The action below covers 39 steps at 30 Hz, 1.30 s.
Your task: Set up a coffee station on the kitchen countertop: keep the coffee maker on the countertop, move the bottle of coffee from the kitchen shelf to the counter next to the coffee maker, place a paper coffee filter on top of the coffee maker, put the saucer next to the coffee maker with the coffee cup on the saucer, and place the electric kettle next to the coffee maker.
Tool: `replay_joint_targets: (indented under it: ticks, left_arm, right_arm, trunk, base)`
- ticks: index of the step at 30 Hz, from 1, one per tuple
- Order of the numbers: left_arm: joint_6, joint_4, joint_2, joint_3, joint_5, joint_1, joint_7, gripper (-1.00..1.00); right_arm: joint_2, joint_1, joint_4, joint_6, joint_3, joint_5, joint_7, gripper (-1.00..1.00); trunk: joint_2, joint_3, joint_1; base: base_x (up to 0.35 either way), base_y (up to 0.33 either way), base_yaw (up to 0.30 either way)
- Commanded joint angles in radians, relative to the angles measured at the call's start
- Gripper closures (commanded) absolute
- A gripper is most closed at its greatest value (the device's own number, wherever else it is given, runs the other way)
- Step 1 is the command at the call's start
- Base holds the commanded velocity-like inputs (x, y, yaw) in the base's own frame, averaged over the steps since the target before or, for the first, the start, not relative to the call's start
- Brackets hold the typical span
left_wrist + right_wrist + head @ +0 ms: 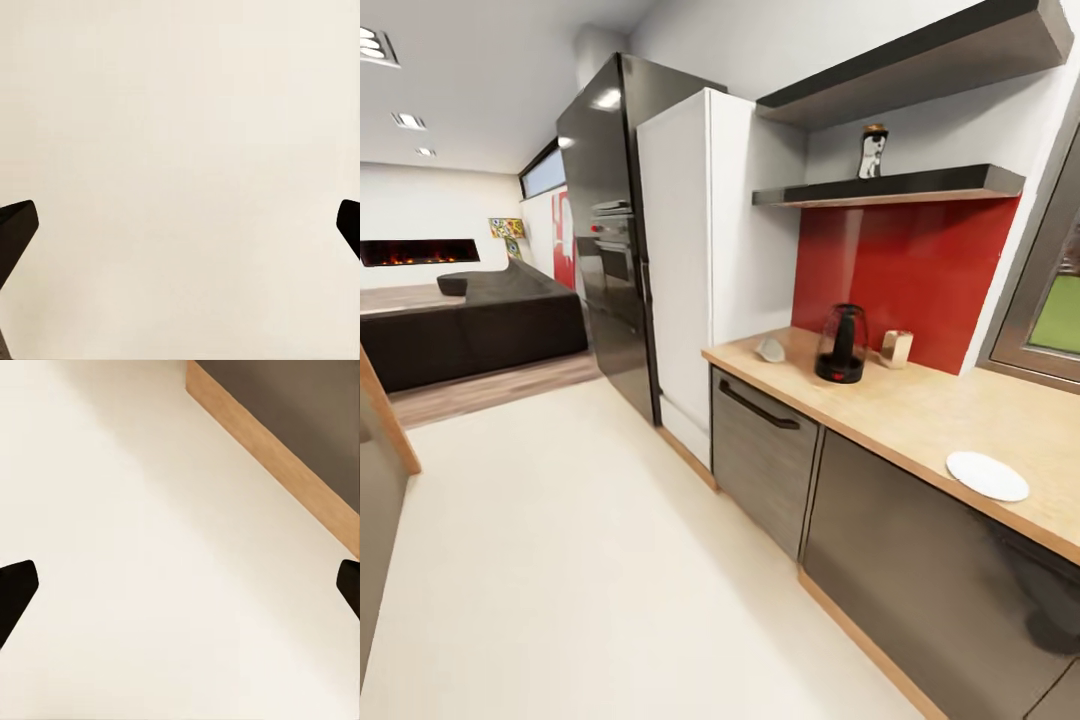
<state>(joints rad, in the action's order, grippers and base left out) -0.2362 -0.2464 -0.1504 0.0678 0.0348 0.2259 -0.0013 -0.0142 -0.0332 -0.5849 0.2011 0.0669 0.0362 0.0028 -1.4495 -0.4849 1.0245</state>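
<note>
1. The robot stands on the floor (560, 560) in front of the kitchen, at an angle to the table (920, 410); nothing is in hand, so I judge this an approach stage, before any pick.
2. Left gripper (180, 225): fingertips wide apart over bare floor, released and empty. Right gripper (180, 585): likewise spread and empty, over floor beside the wooden plinth (277, 465) of the cabinets.
3. On the table: the kettle (842, 345) stands near the red backsplash (910, 270); a small white thing, likely the filter (770, 350), lies just to its left near the table's end; the saucer (987, 476) lies well apart from them, close to the front edge. A small pale object (896, 348) sits just right of the kettle; I cannot tell what it is.
4. The bottle (873, 150) stands on the lower shelf (890, 187), above the kettle.
5. Next move, as I judge: drive closer and square up to the table, raise the trunk or an arm toward the shelf, and close a gripper round the bottle. The reach is high and the shelf above it leaves little clearance, so the approach should come from the front.
</note>
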Motion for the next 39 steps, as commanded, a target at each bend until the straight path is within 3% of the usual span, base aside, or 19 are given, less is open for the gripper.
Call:
replay_joint_targets:
  ticks: [1,12,22,34,39]
  left_arm:
    - [-0.003,0.001,0.000,0.001,0.004,0.001,0.000,-1.00]
    - [-0.003,0.000,-0.001,0.002,0.004,0.001,0.000,-1.00]
    - [-0.045,-0.001,0.015,0.000,0.004,0.001,0.000,-1.00]
    - [-0.046,0.000,0.014,0.002,0.010,0.001,0.000,-1.00]
    - [-0.046,0.001,0.016,0.000,0.007,0.001,0.000,-1.00]
  right_arm:
    - [0.000,-0.001,0.000,0.003,0.002,0.004,0.000,-1.00]
    - [0.000,-0.001,0.000,0.003,0.002,0.004,0.000,-1.00]
    - [0.000,-0.001,0.000,0.002,0.002,0.004,0.000,-1.00]
    - [0.000,-0.001,0.002,0.002,0.002,0.006,0.002,-1.00]
    - [0.000,-0.001,0.053,0.001,0.003,0.004,0.003,-1.00]
  trunk:
    - [0.000,-0.001,0.001]
    - [0.000,-0.001,0.001]
    - [0.000,-0.001,0.001]
    - [0.084,0.037,-0.045]
    - [0.119,0.052,-0.065]
  base:
    - [0.315,0.117,-0.150]
    - [0.294,0.101,-0.225]
    - [0.030,0.025,-0.059]
    - [0.000,0.000,-0.001]
    - [0.000,0.000,0.000]
